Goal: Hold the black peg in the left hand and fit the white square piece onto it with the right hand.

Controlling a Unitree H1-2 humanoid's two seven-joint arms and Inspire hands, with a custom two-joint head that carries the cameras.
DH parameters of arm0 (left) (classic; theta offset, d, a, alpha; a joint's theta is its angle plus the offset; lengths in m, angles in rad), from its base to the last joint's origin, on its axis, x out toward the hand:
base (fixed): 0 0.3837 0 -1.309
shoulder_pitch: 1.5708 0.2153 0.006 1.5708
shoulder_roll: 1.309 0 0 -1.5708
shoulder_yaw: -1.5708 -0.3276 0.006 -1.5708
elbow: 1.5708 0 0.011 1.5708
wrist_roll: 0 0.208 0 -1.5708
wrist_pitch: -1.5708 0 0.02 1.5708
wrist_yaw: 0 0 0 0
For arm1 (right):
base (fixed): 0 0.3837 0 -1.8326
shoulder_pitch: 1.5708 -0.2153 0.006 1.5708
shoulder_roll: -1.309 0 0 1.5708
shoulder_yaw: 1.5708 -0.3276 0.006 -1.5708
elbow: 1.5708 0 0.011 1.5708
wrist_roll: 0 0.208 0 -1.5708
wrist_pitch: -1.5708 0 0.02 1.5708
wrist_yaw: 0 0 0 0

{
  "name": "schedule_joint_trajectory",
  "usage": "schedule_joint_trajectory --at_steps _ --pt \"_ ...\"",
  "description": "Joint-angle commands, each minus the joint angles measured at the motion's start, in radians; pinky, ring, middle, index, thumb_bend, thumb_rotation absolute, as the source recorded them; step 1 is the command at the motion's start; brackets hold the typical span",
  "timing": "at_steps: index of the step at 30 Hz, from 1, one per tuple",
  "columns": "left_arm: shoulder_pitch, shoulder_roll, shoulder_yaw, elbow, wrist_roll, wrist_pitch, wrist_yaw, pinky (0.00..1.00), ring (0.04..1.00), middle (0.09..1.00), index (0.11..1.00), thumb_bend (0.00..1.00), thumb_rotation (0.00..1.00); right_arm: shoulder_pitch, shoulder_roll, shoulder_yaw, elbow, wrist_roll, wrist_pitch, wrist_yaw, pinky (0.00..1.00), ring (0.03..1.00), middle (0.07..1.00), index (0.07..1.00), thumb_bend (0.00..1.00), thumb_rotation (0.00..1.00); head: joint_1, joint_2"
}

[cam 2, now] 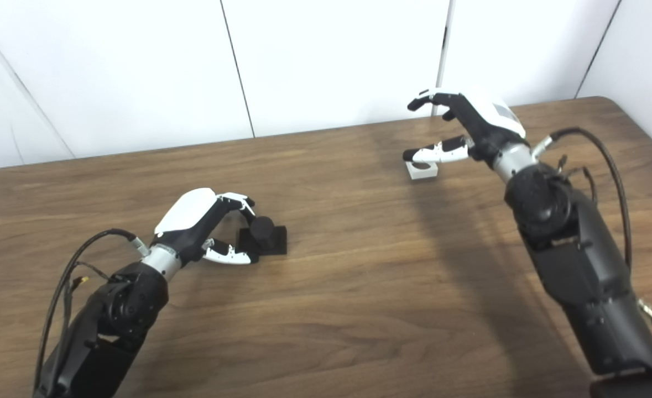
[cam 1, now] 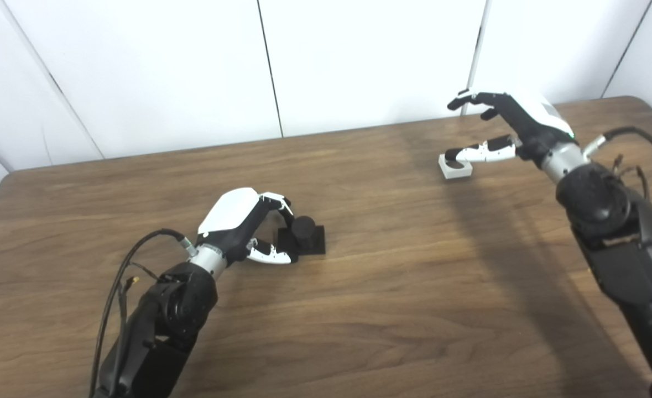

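The black peg point(cam 1: 304, 230), a short cylinder on a square black base, stands on the table left of centre. My left hand point(cam 1: 244, 224) lies just left of it, fingers curled over the base's left edge and thumb reaching its near corner, closed on the base. The white square piece point(cam 1: 458, 169) with a round hole lies on the table at the far right. My right hand point(cam 1: 516, 128) hovers over it, open, thumb stretched just above the piece and fingers spread higher up. Both also show in the right eye view: peg point(cam 2: 262, 229), white piece point(cam 2: 422, 171).
The brown wooden table point(cam 1: 392, 287) ends at white wall panels close behind the right hand. Its rounded right corner is at the far right. Loose black cables hang from both forearms.
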Motion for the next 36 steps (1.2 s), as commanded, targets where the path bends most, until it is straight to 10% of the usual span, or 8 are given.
schedule_joint_trajectory --at_steps 1,23,36 --pt "0.012 0.02 -0.01 0.01 0.004 -0.009 -0.015 0.78 0.833 0.818 0.488 0.52 0.08 -0.068 -0.044 0.007 0.014 -0.013 -0.018 0.013 0.69 0.835 0.849 0.749 0.69 0.29 -0.001 0.001" --pt "0.015 0.019 -0.003 0.004 0.01 0.0 -0.019 0.77 0.835 0.821 0.489 0.52 0.09 -0.211 -0.074 0.125 0.345 -0.082 -0.028 0.035 0.72 0.862 0.883 0.78 0.7 0.35 0.019 0.003" --pt "0.016 0.017 -0.002 -0.007 0.012 0.001 -0.015 0.77 0.824 0.814 0.489 0.52 0.08 -0.253 -0.086 0.194 0.383 -0.103 0.005 0.128 1.0 0.997 0.97 0.863 0.91 0.43 0.03 0.009"
